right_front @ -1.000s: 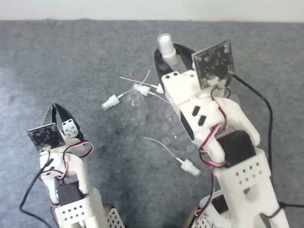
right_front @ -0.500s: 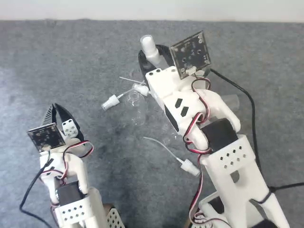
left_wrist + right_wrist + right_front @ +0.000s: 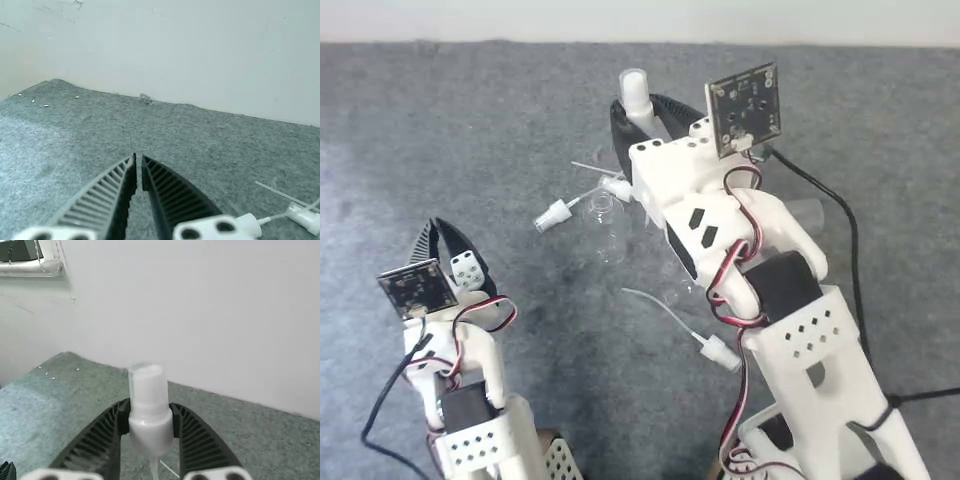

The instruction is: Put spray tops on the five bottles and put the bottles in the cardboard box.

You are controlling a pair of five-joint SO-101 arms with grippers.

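Gripping white cylindrical spray top, ribbed black right claw, grey felt table

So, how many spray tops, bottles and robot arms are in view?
Spray tops: 4, one in the right gripper
Clear bottles: 3 discernible; the arm may hide more
Robot arms: 2
Total: 9

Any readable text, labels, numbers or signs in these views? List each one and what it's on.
None can be read.
The spray top held in the right gripper is plain white.
The clear bottle lying on the table shows no label.
Any marks on the camera board on the right arm are too small to read.
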